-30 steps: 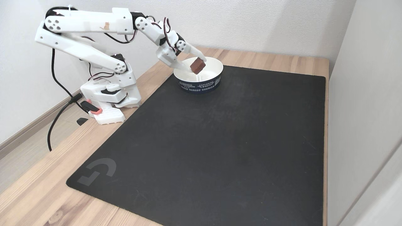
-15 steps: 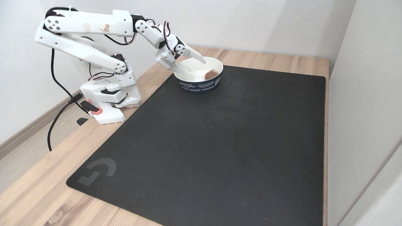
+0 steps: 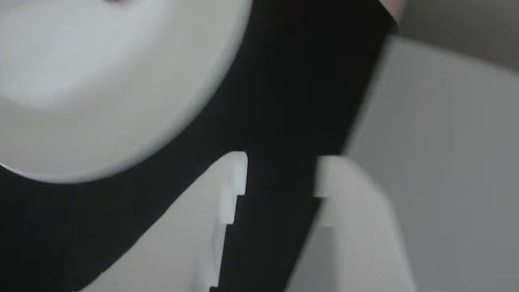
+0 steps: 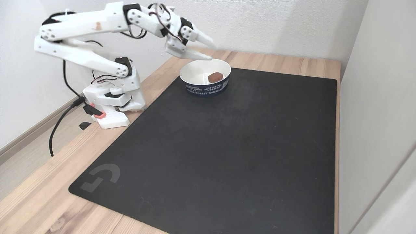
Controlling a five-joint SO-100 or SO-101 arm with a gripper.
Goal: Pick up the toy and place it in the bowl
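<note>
So my pincer (image 4: 212, 51) is nearly closed with nothing in it, hanging up over the back-left edge of the bowl (image 4: 190, 75) in the fixed view. The toy (image 4: 215, 77) sits below and a bit forward of my fingertips, down inside the bowl, resting on the floor of it close to the wall on the far side from my arm. Well clear of my fingers, no contact at all.

In the other view it's blurry, but I can make out my two notched fingers (image 3: 231, 190) with a dark gap between them, the bowl's pale curve (image 3: 101, 101) off to the upper left, and the black mat (image 3: 300, 81) underneath. There's a faint reddish smudge at the top edge, too small to call.

My read: the job looks basically done, toy's in the bowl.

On handling, if I ever had to grab it again: it looks like a small, light, rubbery block, so probably a bit squishy and grippy rather than slippery, not fragile. I'd pinch it across two opposite flat sides, roughly mid-height. The annoying part would be the bowl wall right next to it, which leaves little room for one finger.
</note>
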